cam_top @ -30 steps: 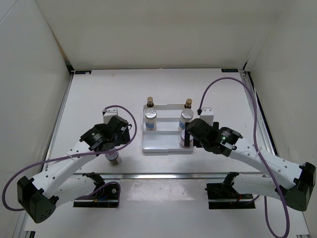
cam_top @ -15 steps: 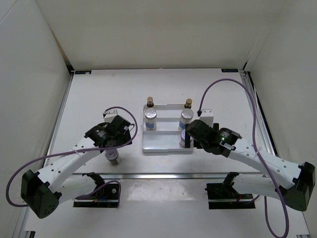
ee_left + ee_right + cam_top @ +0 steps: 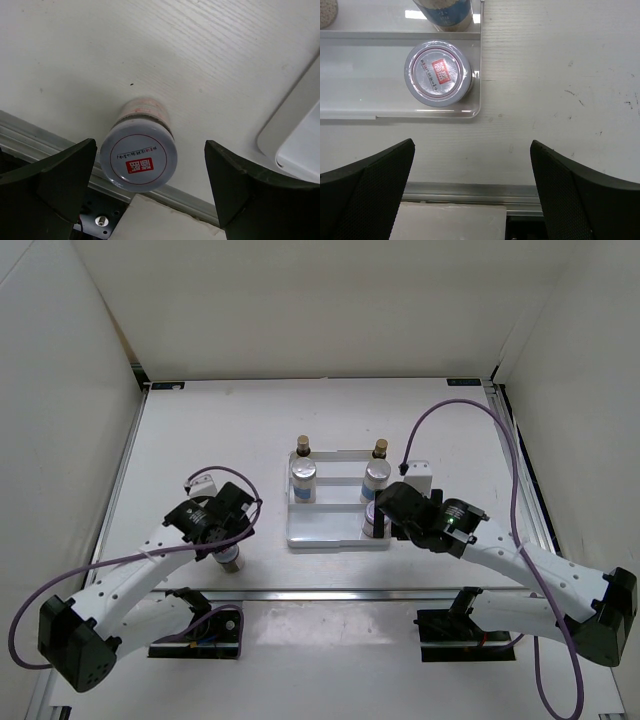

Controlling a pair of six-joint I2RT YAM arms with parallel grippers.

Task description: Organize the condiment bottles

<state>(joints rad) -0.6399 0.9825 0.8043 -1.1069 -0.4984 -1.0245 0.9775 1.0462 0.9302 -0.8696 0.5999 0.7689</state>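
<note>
A white tray (image 3: 325,530) holds two slim brown bottles (image 3: 302,447) at its back, two whitish silver-lidded cylinders (image 3: 302,480) in the middle row, and one squat red-marked jar (image 3: 374,521) at its front right corner. That jar shows in the right wrist view (image 3: 438,74). My right gripper (image 3: 472,195) is open and empty, just in front of it. The other red-marked jar (image 3: 230,558) stands upright on the table left of the tray. My left gripper (image 3: 150,195) is open above this jar (image 3: 139,158), which sits between the fingers, nearer the left one.
A metal rail (image 3: 330,595) runs along the table's near edge, right in front of the loose jar. The tray's corner (image 3: 300,140) shows at the right of the left wrist view. White walls enclose the table on three sides.
My left wrist has turned and shifted left and nearer over the loose jar. The jar has not moved. The right arm has barely moved.
</note>
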